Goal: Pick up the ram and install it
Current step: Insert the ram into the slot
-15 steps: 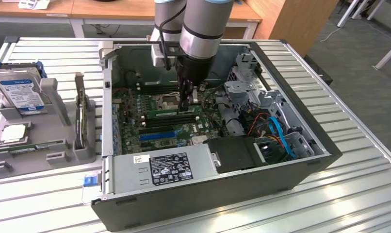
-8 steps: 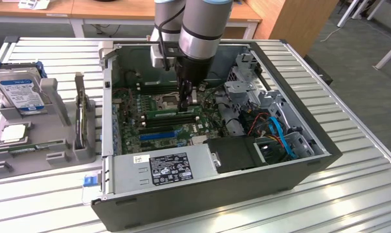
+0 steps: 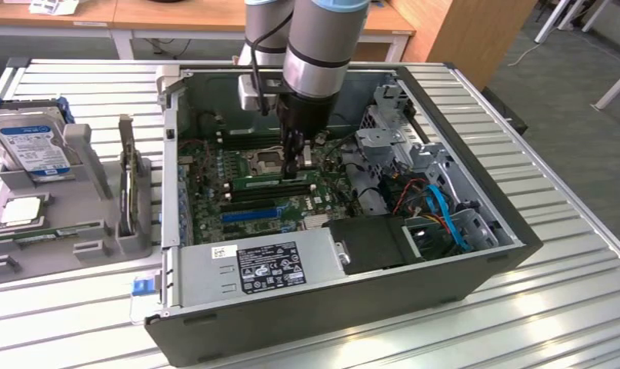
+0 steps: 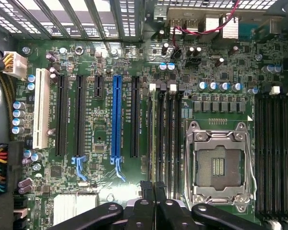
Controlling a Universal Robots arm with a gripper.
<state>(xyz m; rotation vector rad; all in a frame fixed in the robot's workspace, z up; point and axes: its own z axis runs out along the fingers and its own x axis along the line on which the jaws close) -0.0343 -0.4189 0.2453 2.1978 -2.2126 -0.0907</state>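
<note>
On the exterior view's left sits the hard drive (image 3: 31, 146). Inside the case (image 3: 289, 327), the gripper (image 3: 298, 161) (jaws pressed together) hangs just over the ram (image 3: 274, 181), a thin green stick standing on the big board (image 3: 202, 173). It looks light, stiff, easy to break; hold its long edges.

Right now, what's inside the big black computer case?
A green motherboard, its empty silver processor socket, long black slots and a grey power supply box. The shut gripper covers part of the slots beneath it.
</note>
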